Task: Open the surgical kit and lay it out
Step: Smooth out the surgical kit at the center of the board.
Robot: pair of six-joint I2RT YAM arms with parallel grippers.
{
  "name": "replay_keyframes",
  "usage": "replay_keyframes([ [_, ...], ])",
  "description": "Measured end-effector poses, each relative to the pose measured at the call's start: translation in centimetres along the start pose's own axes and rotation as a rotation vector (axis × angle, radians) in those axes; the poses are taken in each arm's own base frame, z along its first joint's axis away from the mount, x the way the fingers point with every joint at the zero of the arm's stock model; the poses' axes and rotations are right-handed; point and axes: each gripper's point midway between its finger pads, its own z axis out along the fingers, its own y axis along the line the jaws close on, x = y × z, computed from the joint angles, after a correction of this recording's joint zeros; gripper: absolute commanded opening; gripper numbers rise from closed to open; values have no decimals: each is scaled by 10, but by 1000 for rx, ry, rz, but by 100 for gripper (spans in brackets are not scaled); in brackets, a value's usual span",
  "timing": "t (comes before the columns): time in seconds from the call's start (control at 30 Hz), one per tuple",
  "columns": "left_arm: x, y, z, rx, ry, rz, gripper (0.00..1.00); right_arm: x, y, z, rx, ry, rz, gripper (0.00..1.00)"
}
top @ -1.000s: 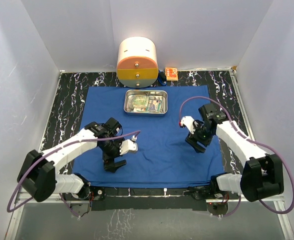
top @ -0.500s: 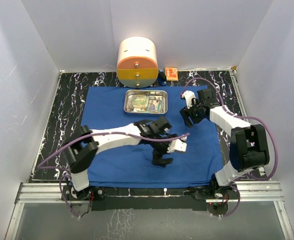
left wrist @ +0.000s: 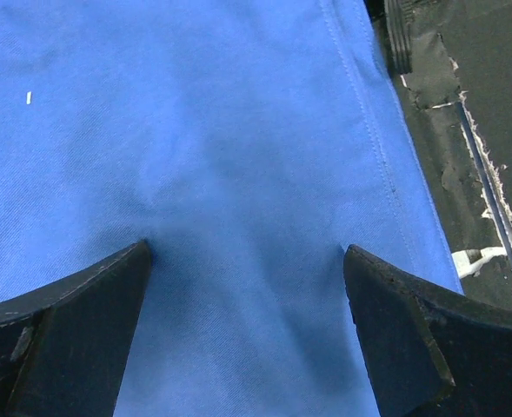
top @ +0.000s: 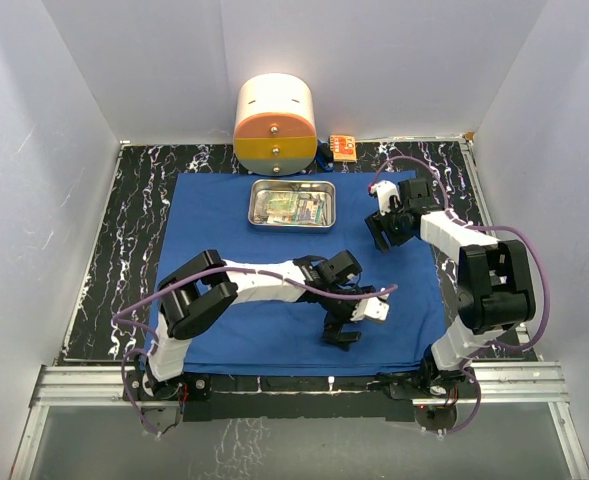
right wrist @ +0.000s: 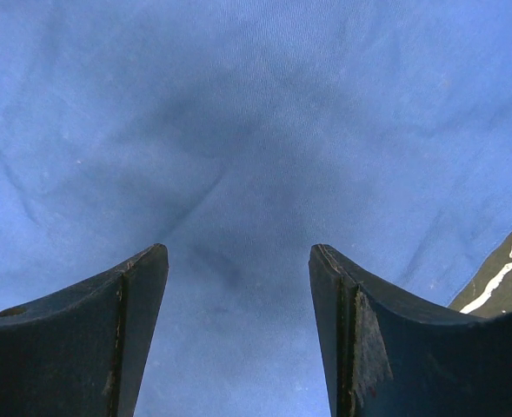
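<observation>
The surgical kit's royal-blue cloth [top: 224, 225] lies spread flat on the black marbled table. Its shiny steel tray [top: 253, 205] stands at the cloth's far middle, holding small instruments and packets that are too small to tell apart. My left arm reaches across to the near right part of the cloth. There my left gripper [top: 341, 332] is open just above the cloth [left wrist: 238, 130], close to its hemmed edge, with nothing between the fingers [left wrist: 73, 321]. My right gripper [top: 380, 236] is open low over the far right part of the cloth [right wrist: 238, 113], also empty.
A round cream-and-orange drawer container [top: 274, 125] stands behind the tray against the back wall. A small orange box [top: 342, 147] lies to its right. White walls enclose the table on three sides. Bare table [left wrist: 464, 104] and a metal rail show beyond the cloth's edge.
My left gripper has swept from the near left of the cloth to its near right. My right gripper moved from the cloth's middle right to its far right, and is still moving.
</observation>
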Motion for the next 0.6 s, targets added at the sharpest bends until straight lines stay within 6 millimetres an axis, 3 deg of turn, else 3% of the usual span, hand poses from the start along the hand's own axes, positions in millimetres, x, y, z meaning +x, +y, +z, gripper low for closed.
replay_keyframes([
  [0.23,1,-17,9,-1,-17,64,88,30,0,14,2,78,0,64],
  [0.6,-1,-25,14,1,-21,92,88,31,-4,17,-14,70,0,63],
])
